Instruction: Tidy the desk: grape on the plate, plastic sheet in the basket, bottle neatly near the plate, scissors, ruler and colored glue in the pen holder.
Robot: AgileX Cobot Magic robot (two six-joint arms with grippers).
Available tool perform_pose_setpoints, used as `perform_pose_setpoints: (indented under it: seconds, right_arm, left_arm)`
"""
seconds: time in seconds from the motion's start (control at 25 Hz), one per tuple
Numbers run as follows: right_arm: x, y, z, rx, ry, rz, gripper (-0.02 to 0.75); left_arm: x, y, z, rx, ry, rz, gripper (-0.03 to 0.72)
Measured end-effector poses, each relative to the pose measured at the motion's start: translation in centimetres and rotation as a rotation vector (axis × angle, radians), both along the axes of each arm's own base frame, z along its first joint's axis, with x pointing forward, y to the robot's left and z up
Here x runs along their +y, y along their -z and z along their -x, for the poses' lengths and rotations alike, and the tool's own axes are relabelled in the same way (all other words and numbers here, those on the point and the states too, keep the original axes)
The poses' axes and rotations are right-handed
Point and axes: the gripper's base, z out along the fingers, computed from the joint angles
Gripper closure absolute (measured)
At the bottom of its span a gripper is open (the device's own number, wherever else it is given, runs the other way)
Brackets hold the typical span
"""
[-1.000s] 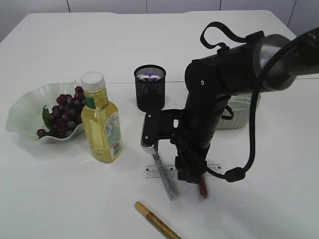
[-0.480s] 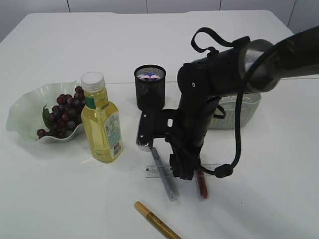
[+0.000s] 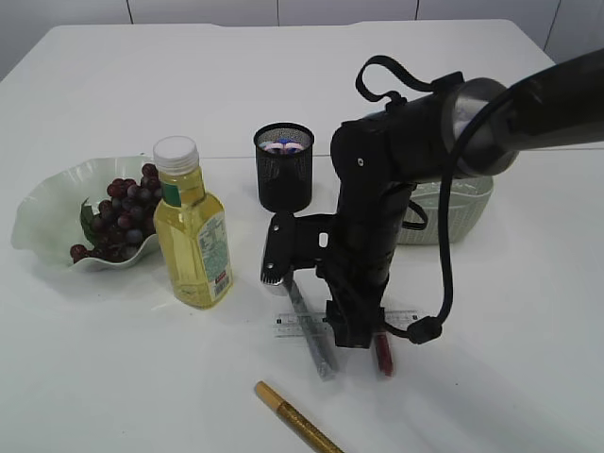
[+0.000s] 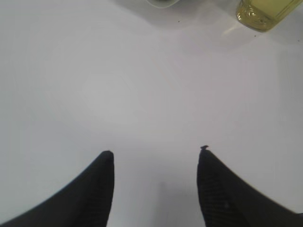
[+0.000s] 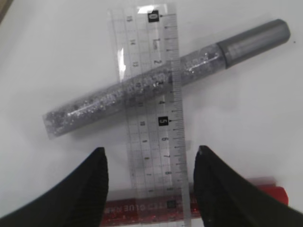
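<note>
My right gripper hangs open just above the clear ruler, one finger on each side of it. The ruler lies across a silver glitter glue and a red glitter glue. A gold glue lies at the front edge. Grapes rest on the pale green plate, with the oil bottle upright beside it. My left gripper is open over bare table. Scissors and plastic sheet are hidden or out of view.
The black mesh pen holder stands behind the ruler, with coloured tips in its mouth that I cannot identify. The white basket sits at the right, partly behind my right arm. The left wrist view shows the bottle's base at its top right corner.
My right arm has lowered a little over the ruler and glue sticks. Its jaws stayed open. The objects have not moved.
</note>
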Motion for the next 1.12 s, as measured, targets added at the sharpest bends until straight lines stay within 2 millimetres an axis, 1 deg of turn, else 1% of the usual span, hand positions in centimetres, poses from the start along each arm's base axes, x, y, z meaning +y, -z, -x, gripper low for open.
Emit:
perform_pose_setpoints:
  seconds: [0.56,0.84,0.88,0.96,1.08,1.12]
  right_arm:
    - [0.1,0.6,-0.1,0.007,0.0,0.001,0.312]
    - [0.1,1.4,-0.1,0.021,0.0,0.011,0.312]
    - [0.1,1.5,-0.1,0.022,0.0,0.012,0.319]
    - [0.1,1.5,-0.1,0.022,0.0,0.012,0.357]
    - [0.1,1.5,-0.1,0.022,0.0,0.012,0.453]
    - [0.1,1.5,-0.1,0.022,0.0,0.012,0.464]
  left_arm:
    - [0.0,0.0,0.0,0.0,0.0,0.0,0.272]
    - [0.0,0.0,0.0,0.0,0.001,0.0,0.272]
    - [0.0,0.0,0.0,0.0,0.001,0.0,0.272]
    - [0.0,0.0,0.0,0.0,0.001,0.0,0.272]
    - [0.0,0.0,0.0,0.0,0.001,0.0,0.272]
    - [0.0,0.0,0.0,0.0,0.001,0.0,0.272]
